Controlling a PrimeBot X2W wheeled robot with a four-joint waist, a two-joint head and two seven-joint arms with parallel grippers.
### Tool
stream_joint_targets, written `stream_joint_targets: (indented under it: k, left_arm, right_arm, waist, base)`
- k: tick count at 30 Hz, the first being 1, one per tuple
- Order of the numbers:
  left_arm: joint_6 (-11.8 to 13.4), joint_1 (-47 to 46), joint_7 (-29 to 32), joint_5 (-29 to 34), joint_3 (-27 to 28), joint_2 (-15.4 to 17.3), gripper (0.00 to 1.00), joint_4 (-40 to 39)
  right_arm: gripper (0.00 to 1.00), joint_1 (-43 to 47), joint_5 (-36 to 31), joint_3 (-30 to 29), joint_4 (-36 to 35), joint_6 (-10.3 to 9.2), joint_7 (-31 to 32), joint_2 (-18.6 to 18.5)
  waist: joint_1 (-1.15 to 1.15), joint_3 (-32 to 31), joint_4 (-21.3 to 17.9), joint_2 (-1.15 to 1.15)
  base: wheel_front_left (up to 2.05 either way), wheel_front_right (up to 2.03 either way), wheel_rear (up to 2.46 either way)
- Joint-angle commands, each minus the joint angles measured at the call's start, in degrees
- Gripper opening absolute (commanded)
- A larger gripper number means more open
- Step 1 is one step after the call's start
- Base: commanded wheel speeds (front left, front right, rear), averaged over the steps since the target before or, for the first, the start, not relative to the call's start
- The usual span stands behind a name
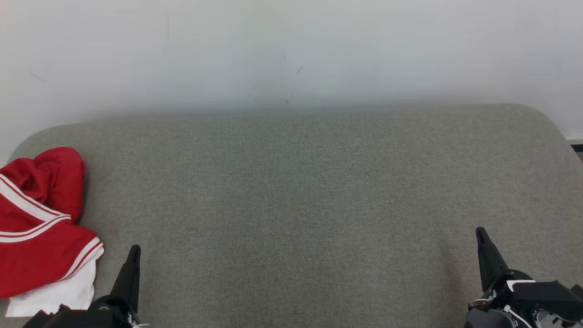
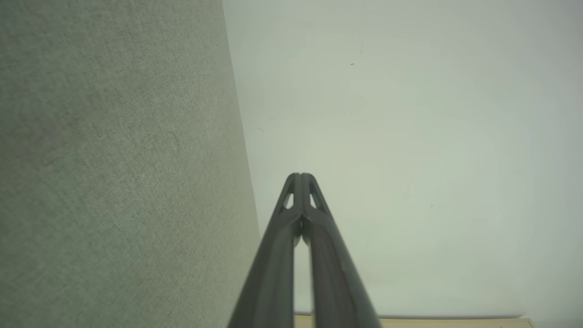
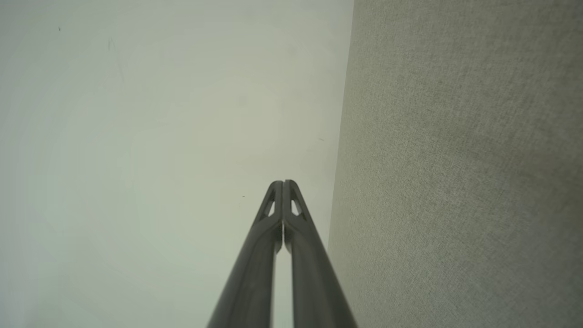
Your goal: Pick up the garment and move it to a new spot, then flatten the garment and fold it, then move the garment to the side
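- At the lower left of the head view, the dark two-fingered left claw (image 1: 133,255) has its fingers pressed together and holds nothing.
- At the lower right, the dark right claw (image 1: 483,241) is the same.
- The red white-striped cloth garment (image 1: 41,228) lies bunched at the left edge of the grey fabric cushion (image 1: 296,191), touching neither claw.
- Rumpled as it is, pickup, flattening and folding all seem to remain.

Even, soft light; faint shadows; wrist views hazy.

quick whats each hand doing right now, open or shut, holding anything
left hand: closed, holding nothing
right hand: closed, holding nothing
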Motion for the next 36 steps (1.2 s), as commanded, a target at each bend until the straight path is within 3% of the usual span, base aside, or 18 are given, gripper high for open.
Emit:
stream_joint_targets:
  k: [1,26,27,36]
  left_arm:
    - [-0.1,-0.66,0.1,-0.22,0.15,0.33,0.0,-0.16]
    - [-0.1,-0.66,0.1,-0.22,0.15,0.33,0.0,-0.16]
    - [0.0,0.04,-0.04,0.03,-0.02,-0.03,1.0,0.09]
    - [0.0,2.2,-1.95,0.86,-0.88,-0.33,1.0,0.95]
  right_arm:
    - [0.0,0.46,0.02,-0.02,-0.12,-0.15,0.09,0.09]
    - [0.0,0.47,0.02,-0.02,-0.12,-0.15,0.09,0.09]
    - [1.0,0.01,-0.02,0.03,0.09,0.0,-0.03,0.01]
    - [1.0,1.16,-1.64,1.67,1.19,-0.01,-1.92,0.05]
  waist:
    - [0.0,0.0,0.0,0.0]
    - [0.0,0.0,0.0,0.0]
    - [0.0,0.0,0.0,0.0]
    - [0.0,-0.42,-0.13,0.0]
  base:
    - [0.0,0.0,0.0]
    - [0.0,0.0,0.0]
    - [0.0,0.0,0.0]
    - [0.0,0.0,0.0]
